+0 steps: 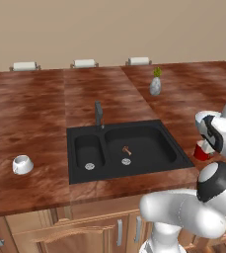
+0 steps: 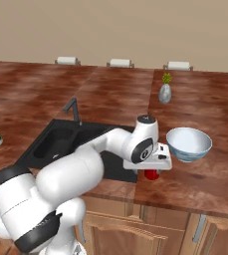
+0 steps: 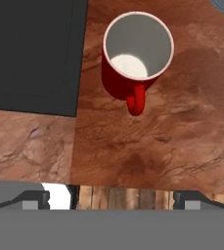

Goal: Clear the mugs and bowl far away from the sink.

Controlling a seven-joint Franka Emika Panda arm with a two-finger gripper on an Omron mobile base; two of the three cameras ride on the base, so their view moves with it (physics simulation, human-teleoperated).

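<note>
- Hand view looks down on the red mug (image 3: 135,63), upright on the counter (image 3: 182,141) just beside the sink (image 3: 30,49), its handle toward the counter's front edge.
- Gripper (image 2: 155,162) hovers above it, jaws wide, holding nothing.
- Risk: closing off-centre could tip the red mug toward the basin or front edge.
- Bowl (image 2: 188,144) sits near; open counter stretches beyond.
- White mug (image 1: 22,164) rests far left.
</note>
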